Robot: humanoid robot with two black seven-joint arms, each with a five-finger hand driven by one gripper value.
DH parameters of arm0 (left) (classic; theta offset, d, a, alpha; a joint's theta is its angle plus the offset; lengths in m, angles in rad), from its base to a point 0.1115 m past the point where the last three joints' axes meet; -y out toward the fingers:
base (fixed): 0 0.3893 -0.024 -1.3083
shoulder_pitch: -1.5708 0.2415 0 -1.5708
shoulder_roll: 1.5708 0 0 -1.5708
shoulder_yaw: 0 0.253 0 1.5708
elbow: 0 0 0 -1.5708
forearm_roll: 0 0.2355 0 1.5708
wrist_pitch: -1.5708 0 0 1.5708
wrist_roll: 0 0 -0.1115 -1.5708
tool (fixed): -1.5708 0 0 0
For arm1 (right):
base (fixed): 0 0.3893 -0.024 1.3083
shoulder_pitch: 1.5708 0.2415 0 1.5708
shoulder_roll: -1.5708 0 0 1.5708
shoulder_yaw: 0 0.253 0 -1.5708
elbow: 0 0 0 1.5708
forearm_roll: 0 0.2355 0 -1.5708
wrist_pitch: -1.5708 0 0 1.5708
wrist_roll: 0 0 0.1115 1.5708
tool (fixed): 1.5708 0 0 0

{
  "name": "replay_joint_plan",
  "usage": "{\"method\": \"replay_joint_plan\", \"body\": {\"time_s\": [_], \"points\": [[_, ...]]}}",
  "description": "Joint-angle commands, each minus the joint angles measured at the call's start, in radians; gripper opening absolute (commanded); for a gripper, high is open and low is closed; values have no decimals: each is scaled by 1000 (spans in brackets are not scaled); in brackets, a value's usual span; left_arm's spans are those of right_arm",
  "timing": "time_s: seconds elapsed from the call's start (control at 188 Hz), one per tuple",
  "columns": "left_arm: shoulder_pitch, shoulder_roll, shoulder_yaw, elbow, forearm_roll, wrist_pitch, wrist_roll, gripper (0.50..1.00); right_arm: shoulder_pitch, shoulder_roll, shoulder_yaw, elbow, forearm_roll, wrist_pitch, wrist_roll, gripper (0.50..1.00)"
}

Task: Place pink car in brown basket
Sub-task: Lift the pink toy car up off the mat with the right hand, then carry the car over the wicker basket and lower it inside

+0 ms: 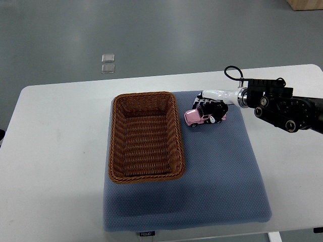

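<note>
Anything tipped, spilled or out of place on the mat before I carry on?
Nothing stands out. The pink car sits upright on the blue mat with the right robot hand at it; the brown basket lies flat, nothing inside.

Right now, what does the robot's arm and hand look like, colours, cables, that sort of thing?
Only the right arm shows. It is black and boxy near the wrist, with round silver-rimmed discs along its side. A silver ring joins it to a glossy white wrist section. A thin black cable loops above the wrist. The right hand has black fingers with white parts.

pink car (198, 117), brown woven basket (145, 137), blue-grey mat (222, 171), white table (50, 166).
</note>
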Motion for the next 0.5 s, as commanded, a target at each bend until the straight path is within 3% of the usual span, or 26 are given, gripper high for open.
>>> {"method": "replay_joint_plan", "body": {"time_s": [0.0, 0.154, 0.335, 0.494], "points": [[0, 0, 0, 0, 0, 0, 0, 1000, 11, -15, 0, 2, -11, 10, 0, 500], [0, 0, 0, 0, 0, 0, 0, 1000, 96, -103, 14, 39, 10, 44, 0, 500], [0, 0, 2, 0, 0, 0, 0, 1000, 211, -233, 49, 201, 55, 151, -3, 500], [0, 0, 0, 0, 0, 0, 0, 1000, 273, -238, 46, 293, 130, 174, -28, 500]]}}
